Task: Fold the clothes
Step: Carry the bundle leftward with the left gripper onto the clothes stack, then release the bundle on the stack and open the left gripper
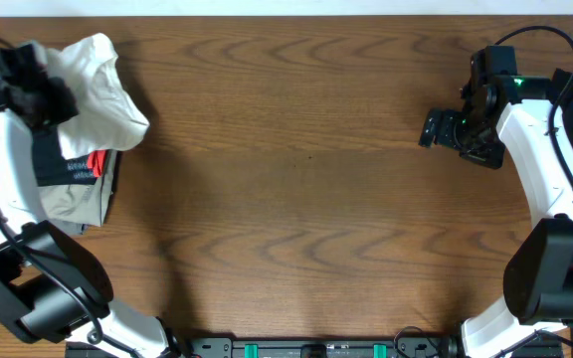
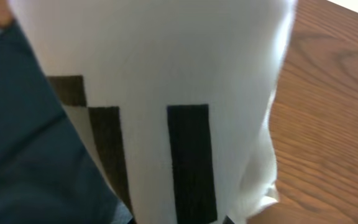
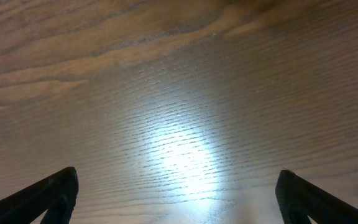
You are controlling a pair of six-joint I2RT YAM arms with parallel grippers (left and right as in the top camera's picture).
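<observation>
White T-shirt (image 1: 102, 94) bunched, trailing rightward from clamped left claw (image 1: 53, 99), right claw (image 1: 434, 129) spread wide

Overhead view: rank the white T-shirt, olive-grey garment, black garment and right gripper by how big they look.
1. T-shirt, bunched and possibly lifted nearer the camera, which may inflate it.
2. olive-grey garment, partly covered.
3. black garment, mostly covered.
4. right gripper, close to the black garment's visible patch.
</observation>
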